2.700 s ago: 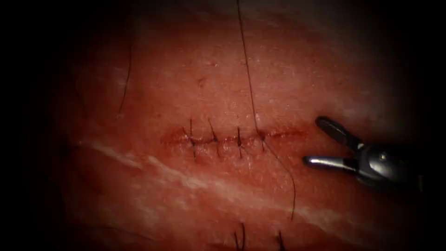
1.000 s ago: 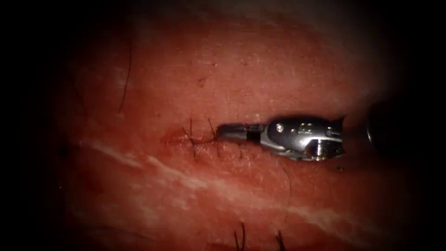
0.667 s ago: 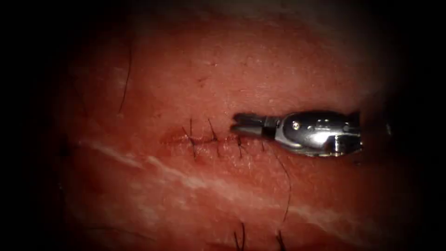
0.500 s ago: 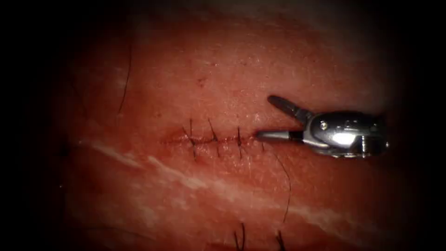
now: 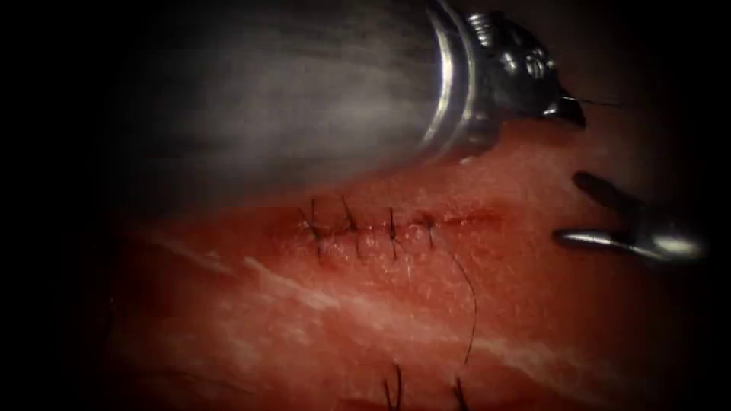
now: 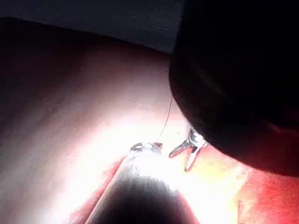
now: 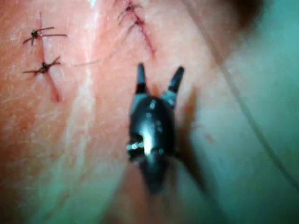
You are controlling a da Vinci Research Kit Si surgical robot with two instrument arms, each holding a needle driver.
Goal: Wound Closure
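Pulled the right tool (image 5: 569,208) back from the cut (image 5: 457,221) to its right side since half a second before; brought the left tool (image 5: 569,110) in over the far tissue (image 5: 304,304). Found the cut closed by four stitches (image 5: 392,232), with a loose thread end (image 5: 472,304) curving down from the rightmost one. Held the thread (image 5: 601,102) in the left tool's closed fingers, off the tissue. Left the right tool's fingers wide apart, holding nothing.
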